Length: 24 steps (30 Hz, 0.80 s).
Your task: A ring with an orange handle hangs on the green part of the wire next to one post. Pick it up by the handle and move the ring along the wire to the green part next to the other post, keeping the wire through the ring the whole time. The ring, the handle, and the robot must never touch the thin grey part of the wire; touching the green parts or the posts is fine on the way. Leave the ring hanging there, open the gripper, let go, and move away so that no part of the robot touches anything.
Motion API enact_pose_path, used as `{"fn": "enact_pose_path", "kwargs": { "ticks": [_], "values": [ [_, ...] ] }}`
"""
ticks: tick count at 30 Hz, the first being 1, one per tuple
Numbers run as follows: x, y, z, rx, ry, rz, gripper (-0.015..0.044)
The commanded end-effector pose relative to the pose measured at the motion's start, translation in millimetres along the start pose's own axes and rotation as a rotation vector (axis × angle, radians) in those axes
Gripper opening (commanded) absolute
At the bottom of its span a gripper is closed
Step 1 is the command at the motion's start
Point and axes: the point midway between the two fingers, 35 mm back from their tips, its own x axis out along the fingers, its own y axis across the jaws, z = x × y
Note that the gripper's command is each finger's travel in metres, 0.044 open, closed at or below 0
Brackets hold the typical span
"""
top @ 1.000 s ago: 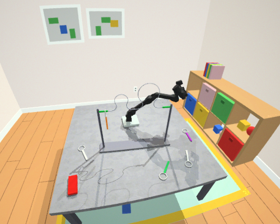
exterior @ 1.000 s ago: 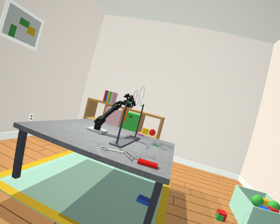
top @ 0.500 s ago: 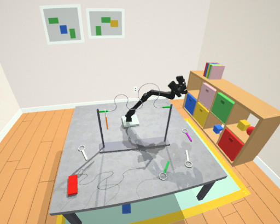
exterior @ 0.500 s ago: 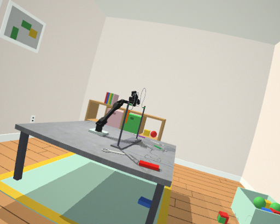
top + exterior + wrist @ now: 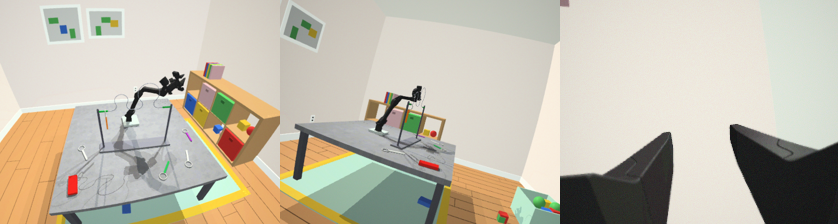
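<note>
The ring (image 5: 105, 112) hangs nearly edge-on on the left green part (image 5: 101, 111) of the wire, beside the left post (image 5: 100, 128) (image 5: 403, 124). Its orange handle (image 5: 106, 123) (image 5: 407, 116) points down. The other green part (image 5: 166, 107) is at the right post (image 5: 168, 123) (image 5: 420, 123). The thin grey wire (image 5: 121, 94) curves between them. My gripper (image 5: 184, 77) (image 5: 701, 136) is partly open and empty, high up and far to the right of the ring in the top view. The arm overlaps the wire in the top and exterior views; whether they touch I cannot tell.
White rings, a green-handled ring (image 5: 166, 168), a purple-handled ring (image 5: 188, 135) and a red block (image 5: 73, 185) (image 5: 429, 165) lie on the table (image 5: 131, 188). A shelf (image 5: 246, 99) with bins and books stands at the right.
</note>
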Motion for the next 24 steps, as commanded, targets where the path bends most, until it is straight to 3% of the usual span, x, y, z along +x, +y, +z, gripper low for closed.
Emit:
{"fn": "enact_pose_path", "kwargs": {
  "ticks": [1, 24],
  "values": [
    [-19, -27, -12, 0.01, 0.106, -0.032, 0.016],
    [-176, -174, -40, -0.075, 0.747, -0.272, 0.016]
  ]
}}
